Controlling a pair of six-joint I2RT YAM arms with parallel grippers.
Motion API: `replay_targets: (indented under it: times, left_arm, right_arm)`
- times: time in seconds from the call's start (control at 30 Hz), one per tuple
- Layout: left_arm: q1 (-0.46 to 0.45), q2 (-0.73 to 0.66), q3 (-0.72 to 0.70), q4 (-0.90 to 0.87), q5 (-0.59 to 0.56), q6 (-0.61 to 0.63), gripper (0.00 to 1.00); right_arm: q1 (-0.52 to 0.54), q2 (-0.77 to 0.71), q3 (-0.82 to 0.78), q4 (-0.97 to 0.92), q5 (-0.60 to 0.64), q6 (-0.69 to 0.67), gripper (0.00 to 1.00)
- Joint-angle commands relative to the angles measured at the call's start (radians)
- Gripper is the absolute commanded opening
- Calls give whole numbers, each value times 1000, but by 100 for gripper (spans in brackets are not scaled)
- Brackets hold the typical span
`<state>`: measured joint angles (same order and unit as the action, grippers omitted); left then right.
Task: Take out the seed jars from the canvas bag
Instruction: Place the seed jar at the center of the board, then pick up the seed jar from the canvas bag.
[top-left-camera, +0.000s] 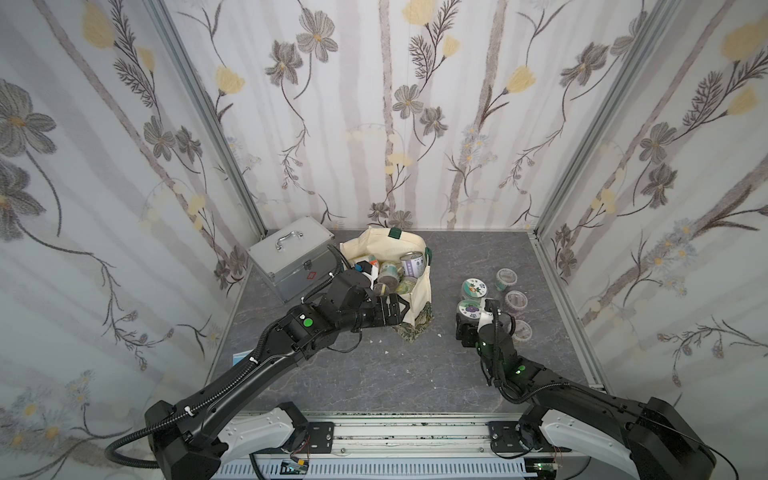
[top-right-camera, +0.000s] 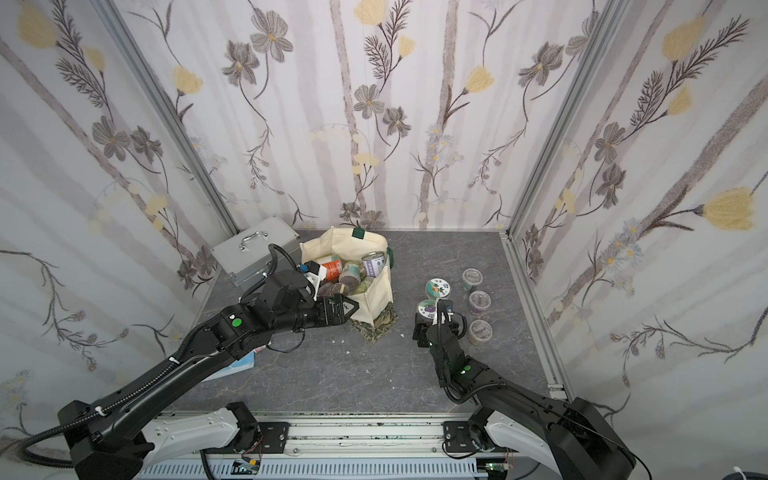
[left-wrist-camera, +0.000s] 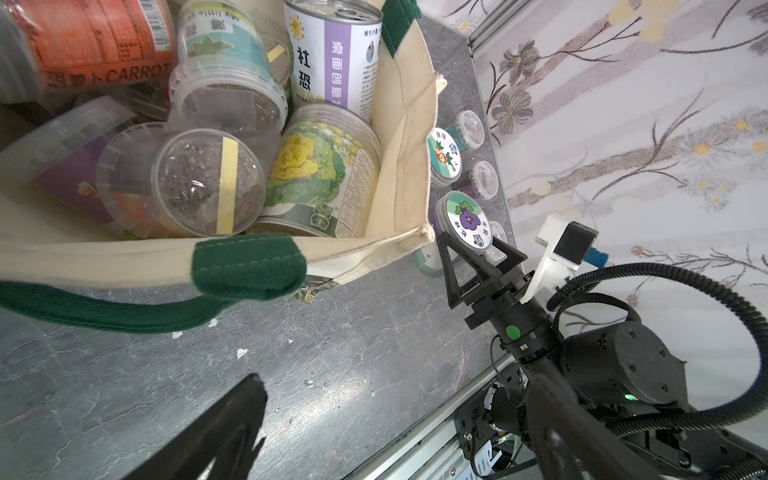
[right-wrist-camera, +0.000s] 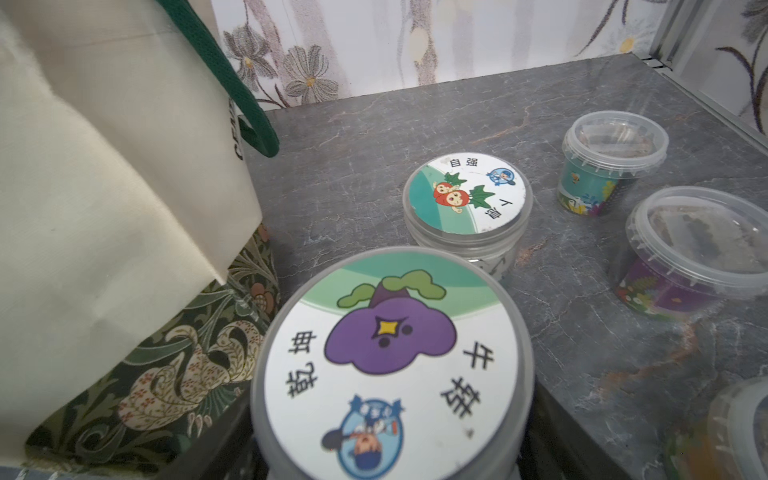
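The canvas bag (top-left-camera: 419, 299) (top-right-camera: 376, 299) stands open at mid table, with several seed jars inside; a clear-lidded one (left-wrist-camera: 187, 183) and a cabbage-labelled one (left-wrist-camera: 324, 166) lie nearest the rim. My left gripper (top-left-camera: 405, 309) (left-wrist-camera: 395, 436) hovers open just outside the bag's near rim, nothing between its fingers. My right gripper (top-left-camera: 471, 318) (left-wrist-camera: 478, 245) is shut on a purple-lidded seed jar (right-wrist-camera: 390, 353) (top-right-camera: 428, 309) that stands upright right of the bag. A red-fruit-lidded jar (top-left-camera: 473, 288) and three clear-lidded jars (top-left-camera: 516, 300) stand beside it.
A silver metal case (top-left-camera: 291, 257) sits at the back left, close to the bag and my left arm. The bag's green handle (left-wrist-camera: 104, 311) trails over the table. White crumbs (top-left-camera: 379, 340) dot the floor. A blue flat item (top-right-camera: 243, 365) lies under the left arm.
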<state>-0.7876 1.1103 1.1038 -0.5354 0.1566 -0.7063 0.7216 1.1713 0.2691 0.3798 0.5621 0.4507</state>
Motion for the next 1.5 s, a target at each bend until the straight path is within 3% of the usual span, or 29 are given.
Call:
replay_targets:
  times: [0.0, 0.33, 0.37, 0.47, 0.77, 0.87, 1.07, 1.17, 1.23, 1.33, 1.47]
  left_arm:
    - [1, -1, -3, 2, -20, 7, 100]
    - [0, 2, -1, 1, -35, 13, 100]
    - [1, 1, -2, -1, -38, 14, 100]
    - [1, -7, -2, -9, -43, 16, 100]
    - [1, -67, 9, -35, -107, 7, 100]
    - [1, -134, -26, -35, -193, -4, 100]
    - [22, -260, -124, -34, -282, -37, 100]
    - [58, -284, -169, -35, -253, -58, 100]
    - [120, -287, -209, -8, -158, -91, 100]
    - [217, -288, -278, 110, 31, -160, 100]
    - [265, -276, -289, 150, 97, -172, 100]
  right_arm:
    - [-6, 16, -7, 74, 93, 63, 67]
    - [-68, 63, -27, 28, 124, 162, 70]
    - [-72, 69, -27, 28, 121, 166, 72]
    - [-76, 73, -20, 14, 116, 173, 99]
    - [-77, -84, 69, -183, 46, 163, 100]
    - [-85, -139, 118, -213, -56, 121, 100]
    - [-106, -66, 319, -235, -438, 23, 100]
    - [-105, 40, 465, -289, -588, -3, 100]
    - [-103, 119, 586, -332, -661, -18, 98]
    - [-104, 221, 712, -373, -697, -37, 97]
    - [-104, 354, 939, -515, -688, -66, 92]
